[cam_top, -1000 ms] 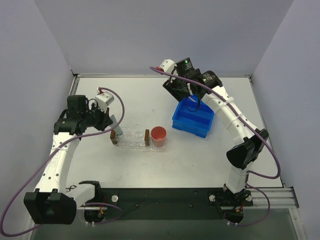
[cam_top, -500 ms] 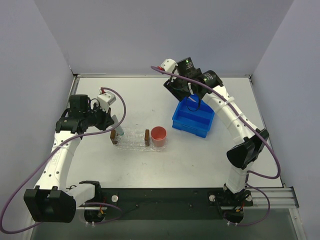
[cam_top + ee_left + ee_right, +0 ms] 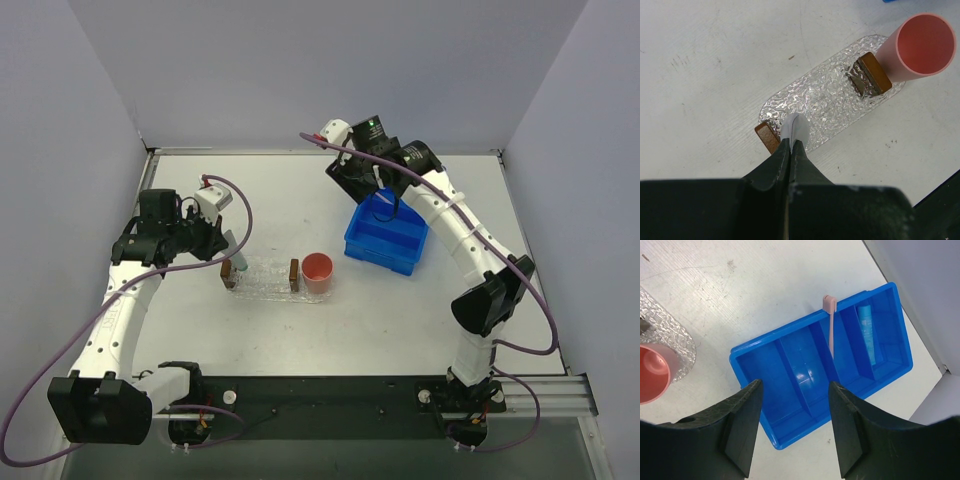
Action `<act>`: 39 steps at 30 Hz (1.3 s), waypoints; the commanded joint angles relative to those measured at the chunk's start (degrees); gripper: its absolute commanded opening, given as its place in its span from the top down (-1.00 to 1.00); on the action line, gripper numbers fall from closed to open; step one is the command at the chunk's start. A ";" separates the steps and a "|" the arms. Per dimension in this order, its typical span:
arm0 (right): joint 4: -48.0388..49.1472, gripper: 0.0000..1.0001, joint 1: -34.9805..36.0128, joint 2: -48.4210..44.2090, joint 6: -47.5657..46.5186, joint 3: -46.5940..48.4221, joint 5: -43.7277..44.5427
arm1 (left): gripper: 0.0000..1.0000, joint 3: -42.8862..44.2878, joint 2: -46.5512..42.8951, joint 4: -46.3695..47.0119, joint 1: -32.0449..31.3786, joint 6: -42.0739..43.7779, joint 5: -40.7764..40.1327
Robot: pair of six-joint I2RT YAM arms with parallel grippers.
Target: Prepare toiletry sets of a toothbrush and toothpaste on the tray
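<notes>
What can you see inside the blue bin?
Visible in the blue bin: a pink toothbrush along a divider, a light blue toothpaste tube. Hidden: areas beneath fingers of the right gripper.

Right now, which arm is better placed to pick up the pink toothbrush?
Right. The right gripper hangs open directly above the blue bin holding the toothbrush; the left gripper is shut on a toothpaste tube over the tray.
</notes>
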 commanded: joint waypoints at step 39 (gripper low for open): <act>-0.35 0.00 0.46 0.41 0.97 0.36 -0.30 | 1.00 -0.67 -2.26 0.43 -0.09 2.14 0.60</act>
